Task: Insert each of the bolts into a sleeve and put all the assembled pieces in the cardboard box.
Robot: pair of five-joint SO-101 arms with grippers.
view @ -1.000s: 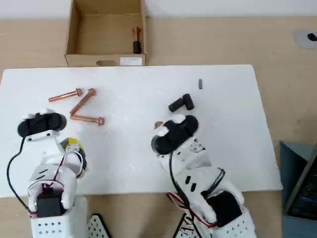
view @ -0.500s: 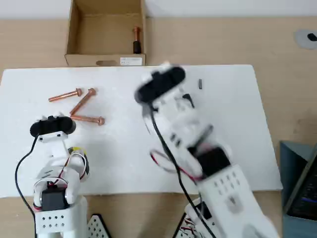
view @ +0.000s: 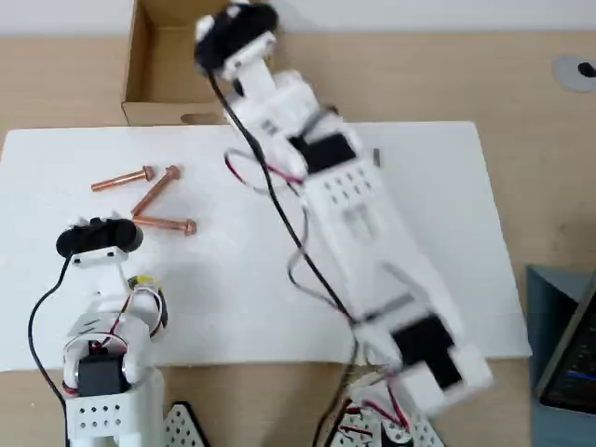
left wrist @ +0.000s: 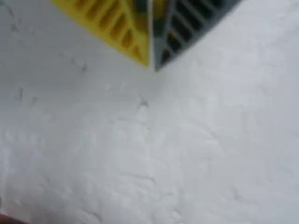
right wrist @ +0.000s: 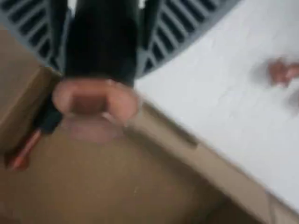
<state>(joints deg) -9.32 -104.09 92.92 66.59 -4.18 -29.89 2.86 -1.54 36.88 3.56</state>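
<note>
Step in hand, as judged: release of an assembled piece into the cardboard box (view: 140,79), which is set at 11 o'clock of the table in the high view. Right gripper (right wrist: 100,70) is held above the box's open floor, its fingers closed on a black sleeve (right wrist: 100,44), from whose free end a copper bolt head (right wrist: 91,100) protrudes. A clean drop is best obtained if the piece is lowered well inside the near wall before the fingers are parted. It should be kept off the finished piece (right wrist: 30,142) already lying in the box, so that neither is knocked apart.

Left gripper (left wrist: 150,53): yellow and grey ribbed fingers pressed together, nothing held, close over the white mat (left wrist: 187,154) at 7 o'clock.

Loose bolts (view: 156,189): three, copper-coloured, slender shanks with broad heads, laid at 9 o'clock on the mat.

Small dark piece (view: 376,158): short and narrow, possibly a sleeve, at 1 o'clock.

Mat surface: matt, faintly pitted.

Box: plain brown card, open-topped.
</note>
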